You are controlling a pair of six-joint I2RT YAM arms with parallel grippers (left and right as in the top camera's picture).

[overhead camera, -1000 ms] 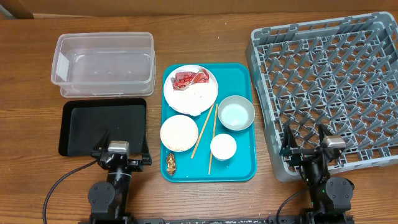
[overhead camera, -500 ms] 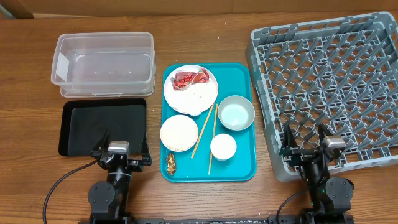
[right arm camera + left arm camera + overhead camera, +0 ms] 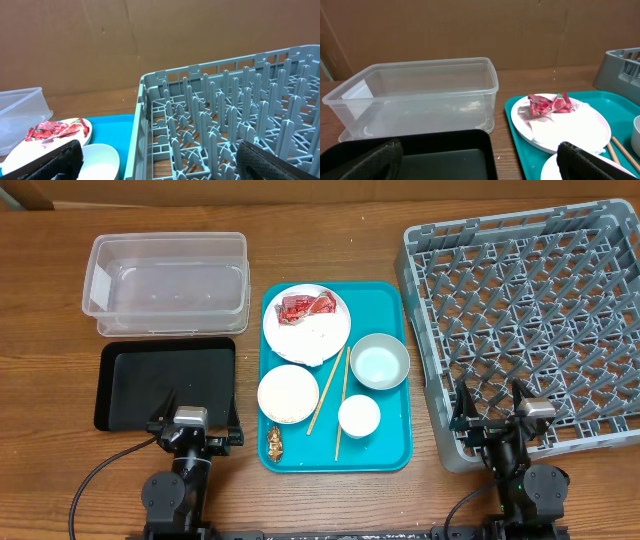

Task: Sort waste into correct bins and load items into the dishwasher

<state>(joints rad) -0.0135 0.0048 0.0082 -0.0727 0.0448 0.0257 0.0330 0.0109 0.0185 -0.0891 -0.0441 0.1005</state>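
Observation:
A round white plate [image 3: 274, 326] on the teal tray holds a crumpled red wrapper [image 3: 305, 305] and a white tissue [image 3: 320, 338]. A second white dish [image 3: 288, 393], a pale bowl [image 3: 379, 361], a small white cup [image 3: 359, 416], two chopsticks [image 3: 327, 392] and a brown scrap [image 3: 274, 442] also lie on that tray. The clear tub [image 3: 100, 255] and the black tray [image 3: 165, 385] sit at the left. The grey rack [image 3: 530, 320] is at the right. My left gripper [image 3: 193, 425] is open and empty at the black tray's near edge. My right gripper [image 3: 492, 410] is open and empty over the rack's near left corner.
The teal tray [image 3: 385, 305] lies between the bins and the rack. A black cable [image 3: 100, 475] runs on the table by the left arm. Bare wood shows along the front edge. A cardboard wall [image 3: 470, 30] stands behind the table.

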